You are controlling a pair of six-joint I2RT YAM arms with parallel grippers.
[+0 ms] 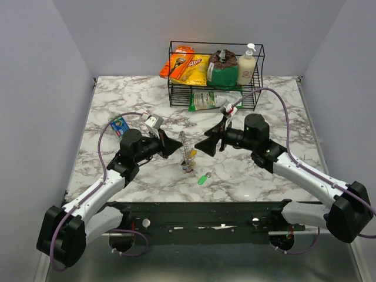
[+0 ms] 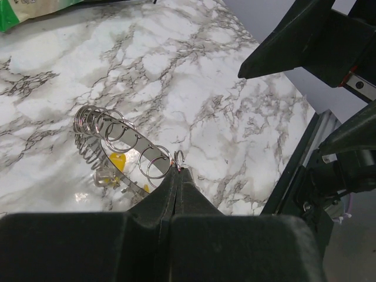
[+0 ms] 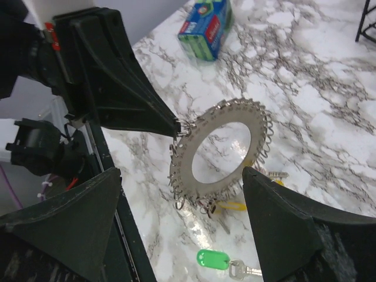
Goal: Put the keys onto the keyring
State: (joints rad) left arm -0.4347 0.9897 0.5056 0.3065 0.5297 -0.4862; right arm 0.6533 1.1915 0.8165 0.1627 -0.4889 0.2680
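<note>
We note the left gripper [image 2: 178,174] closed tight on one end loop of the keyring [image 3: 259,122], pinching the coil at its rim and holding it on edge near the middle of the worktop [image 1: 106,100], a little toward the near edge. From above, the keyring shows as a thin strip running from the far side toward the near edge, so its flat face and its hole look sideways, straight at the right gripper [image 3: 182,171]. That gripper hovers just beside the ring with its jaws spread wide and nothing between them. A yellow key [image 3: 234,205] sits at the ring's lowest coils; we cannot tell whether it is threaded on or only lying under it. The green key [image 3: 212,258] lies loose on the worktop, apart from the ring, toward the near edge and on the right arm's side. Its long axis runs slantwise, plastic head toward the near edge, metal blade pointing away to the right. We judge the right arm the nearer and the only free one, so the pickup falls to it: the green key lies below its jaws and nearer the near edge. A wire basket [image 1: 176,76] stands at the far edge, a small box [image 1: 119,125] toward the left edge, both well apart.
</note>
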